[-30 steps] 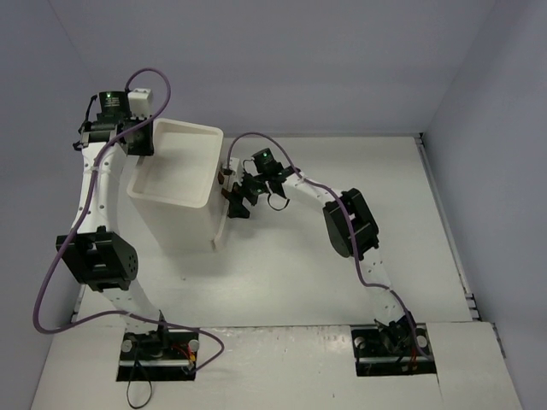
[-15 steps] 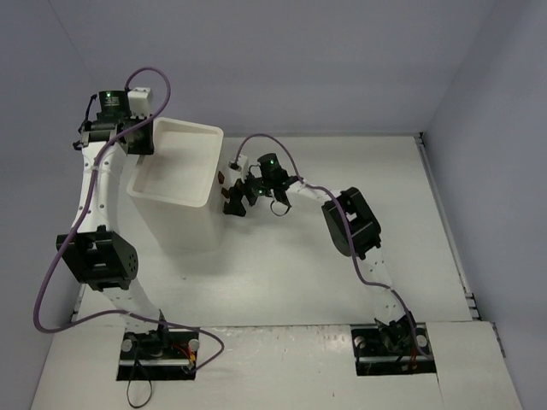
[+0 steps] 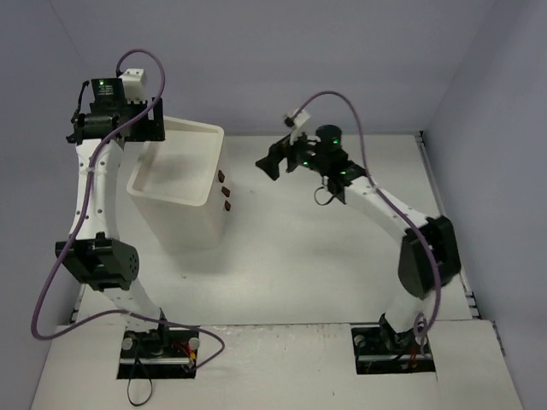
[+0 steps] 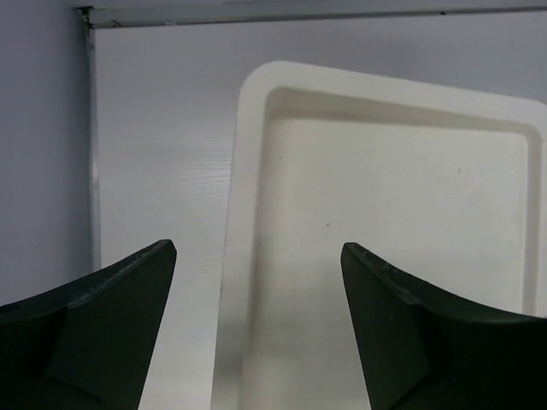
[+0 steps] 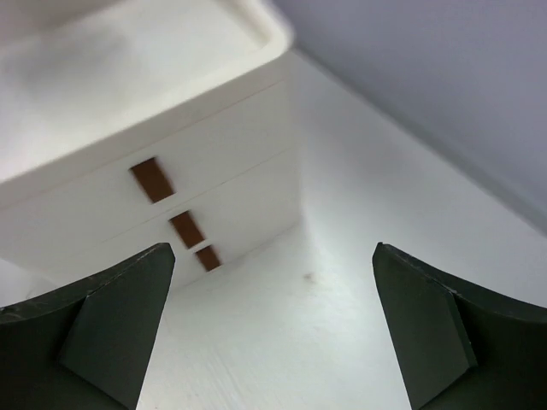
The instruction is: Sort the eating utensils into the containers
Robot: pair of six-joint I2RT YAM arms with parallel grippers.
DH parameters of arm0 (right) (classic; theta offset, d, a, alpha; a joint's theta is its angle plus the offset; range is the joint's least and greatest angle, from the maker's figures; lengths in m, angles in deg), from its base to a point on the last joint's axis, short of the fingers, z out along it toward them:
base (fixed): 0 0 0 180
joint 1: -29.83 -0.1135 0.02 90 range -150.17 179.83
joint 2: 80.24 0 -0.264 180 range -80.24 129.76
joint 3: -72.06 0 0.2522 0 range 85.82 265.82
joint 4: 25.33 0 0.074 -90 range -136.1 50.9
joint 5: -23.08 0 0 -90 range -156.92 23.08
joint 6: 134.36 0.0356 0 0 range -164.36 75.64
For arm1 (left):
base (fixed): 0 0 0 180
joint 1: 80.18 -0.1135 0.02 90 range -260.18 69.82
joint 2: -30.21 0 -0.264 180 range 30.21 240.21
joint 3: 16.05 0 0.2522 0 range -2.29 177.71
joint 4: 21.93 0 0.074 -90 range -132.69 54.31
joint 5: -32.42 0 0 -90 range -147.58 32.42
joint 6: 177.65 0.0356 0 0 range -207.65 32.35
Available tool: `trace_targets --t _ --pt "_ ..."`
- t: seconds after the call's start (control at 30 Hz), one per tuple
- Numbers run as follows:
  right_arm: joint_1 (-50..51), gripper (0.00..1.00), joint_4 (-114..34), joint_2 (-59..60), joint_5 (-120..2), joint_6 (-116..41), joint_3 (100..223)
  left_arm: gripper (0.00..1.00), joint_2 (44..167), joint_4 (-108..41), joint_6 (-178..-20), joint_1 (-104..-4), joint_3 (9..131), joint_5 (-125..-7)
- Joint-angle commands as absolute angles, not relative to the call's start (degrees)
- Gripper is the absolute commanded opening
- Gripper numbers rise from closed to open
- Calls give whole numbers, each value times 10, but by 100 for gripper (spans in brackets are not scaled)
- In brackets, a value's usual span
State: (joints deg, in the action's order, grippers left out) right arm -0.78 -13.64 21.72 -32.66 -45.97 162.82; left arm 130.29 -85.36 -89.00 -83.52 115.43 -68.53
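White plastic cabinet (image 3: pixel 179 205) stands on the desk (image 3: pixel 325 256), its three drawers (image 5: pixel 218 141) stacked one above another and pushed in flush. Each has a small brown knob (image 5: pixel 152 179) on the front (whatever lies inside them is hidden). The cabinet's rimmed top (image 4: pixel 249 171) is a shallow white tray. Above the far left corner of that rim hangs the left claw (image 4: pixel 256 256), spread wide with nothing in it. Off the cabinet's knobbed side, well apart from it, the right claw (image 5: pixel 272 256) hovers facing the knobs, also spread wide and gripping nothing.
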Motion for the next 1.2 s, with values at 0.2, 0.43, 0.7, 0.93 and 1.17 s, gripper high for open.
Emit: trace_targets --t 0.2,0.43,0.7,0.93,1.17 --pt "107 100 -266 -140 -622 -405 1530 82 1075 -834 -911 -838 1121 -619" --pt "115 100 -435 -290 -890 -290 1502 83 868 -839 -916 -837 931 -552" --pt "103 100 -473 -441 -930 -351 1450 84 663 -843 -959 -804 712 -474" --pt "57 100 -498 -484 -1039 -354 1433 84 589 -852 -991 -788 639 -471" --pt "32 100 -500 -502 -1030 -355 1404 84 560 -851 -1005 -788 608 -452"
